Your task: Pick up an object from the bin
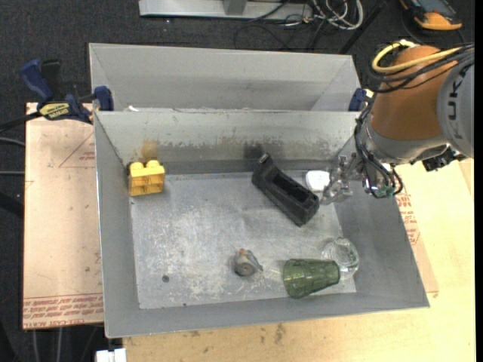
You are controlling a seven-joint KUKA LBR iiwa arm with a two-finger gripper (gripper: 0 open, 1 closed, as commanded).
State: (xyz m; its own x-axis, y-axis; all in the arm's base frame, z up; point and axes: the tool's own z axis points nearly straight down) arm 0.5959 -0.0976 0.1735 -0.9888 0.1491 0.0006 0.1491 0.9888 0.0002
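**Green tumbler up front; pincer low at the right wall, beside a white piece**

Nearest the camera, a green tumbler (311, 277) lay on its side at the front of the bin (189, 217). A clear glass item (343, 253) was just behind its right end, and a small grey round thing (244, 263) sat to its left. A yellow block (146, 178) stood well apart in the back left corner.

The pincer (339, 185) hung low by the bin's right wall, under the arm's orange cover (407, 104). I could not tell whether it was open or closed, and nothing could be seen gripped in it.

Just to its left lay a small white piece (318, 179), so close that the two looked to be touching or nearly so. Left again, a black oblong tray (284, 189) lay on the bin floor. Its long axis ran on a slant from back left to front right, and its front end came close to the white piece.

In my judgement the white piece was the likeliest pick, and the move turned on that narrow gap. The piece sat between the pincer and the tray's end, so a short shift left had little room before meeting the black tray.
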